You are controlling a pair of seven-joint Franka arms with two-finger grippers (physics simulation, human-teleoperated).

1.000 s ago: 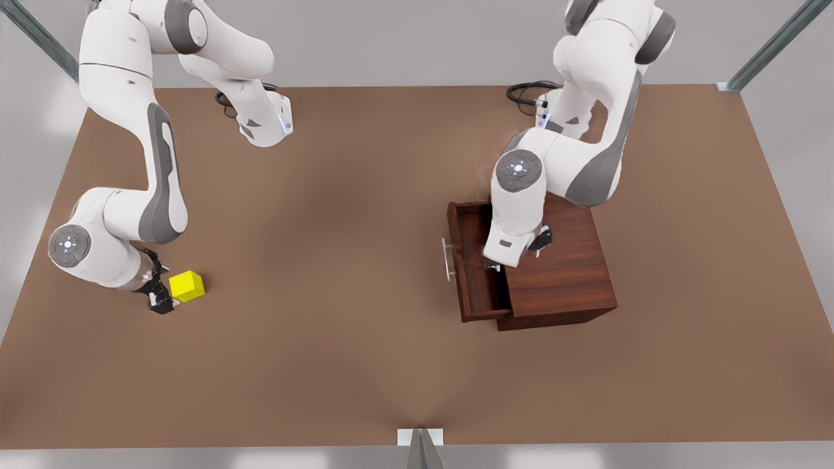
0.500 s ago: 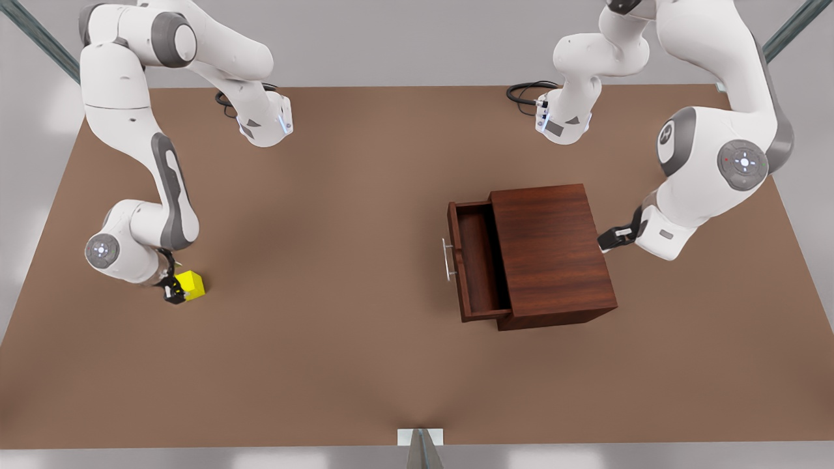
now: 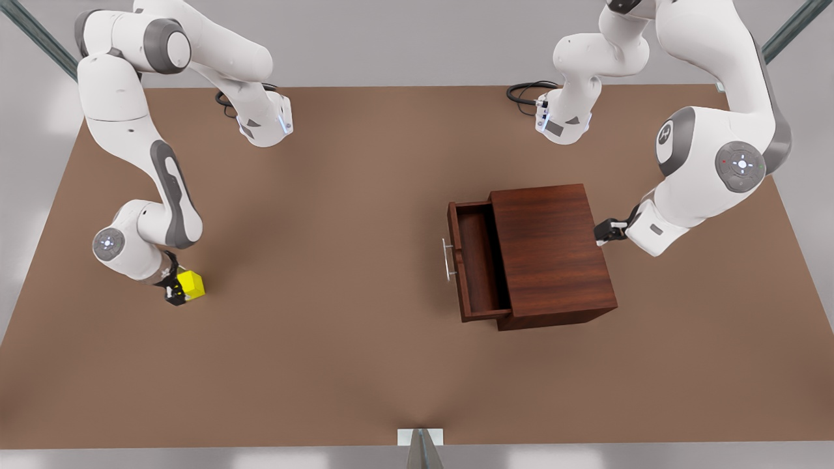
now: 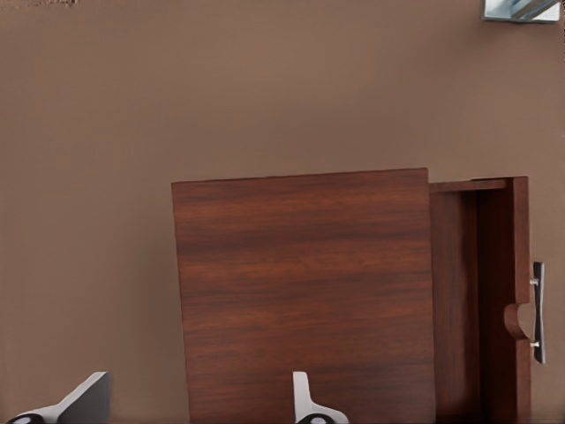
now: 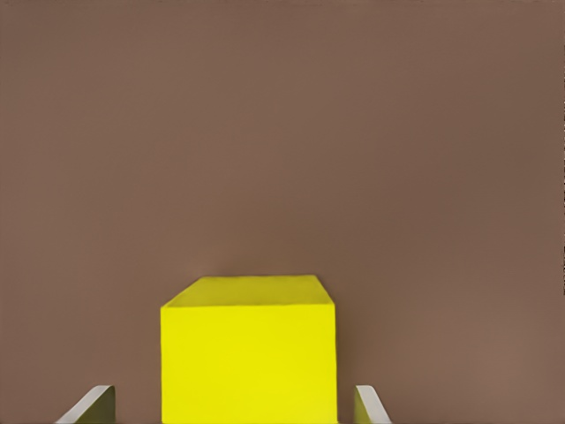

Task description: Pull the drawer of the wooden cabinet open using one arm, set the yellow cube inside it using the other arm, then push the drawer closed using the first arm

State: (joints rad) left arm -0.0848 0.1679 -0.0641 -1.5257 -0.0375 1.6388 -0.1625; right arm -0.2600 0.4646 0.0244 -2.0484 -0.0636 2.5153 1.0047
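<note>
- The brown counter (image 3: 365,273) is stretching flat and matte across the front view, with pale grey floor or wall showing beyond its edges and metal frame struts (image 3: 778,42) slanting in at the far corners.
- The wooden cabinet (image 3: 554,251) is standing on the counter toward the front view's right, its drawer (image 3: 479,260) pulled out toward the front view's left, with the silver handle (image 3: 448,259) on the front panel.
- The yellow cube (image 3: 191,284) is sitting on the counter near the front view's left edge, well apart from the cabinet.
- The right tool (image 3: 174,291) is hanging low at the cube; in the right wrist view its fingers (image 5: 91,406) are spread to either side of the cube (image 5: 249,349) (gaps are showing on both sides, so no pinch).
- The left tool (image 3: 604,230) is sitting just beside the cabinet's closed side, opposite the drawer; the left wrist view is showing its fingertips (image 4: 81,402) parted, holding nothing, with the cabinet (image 4: 305,291) ahead.
- Black cables (image 3: 528,91) are coiling by the arm bases at the far edge.
</note>
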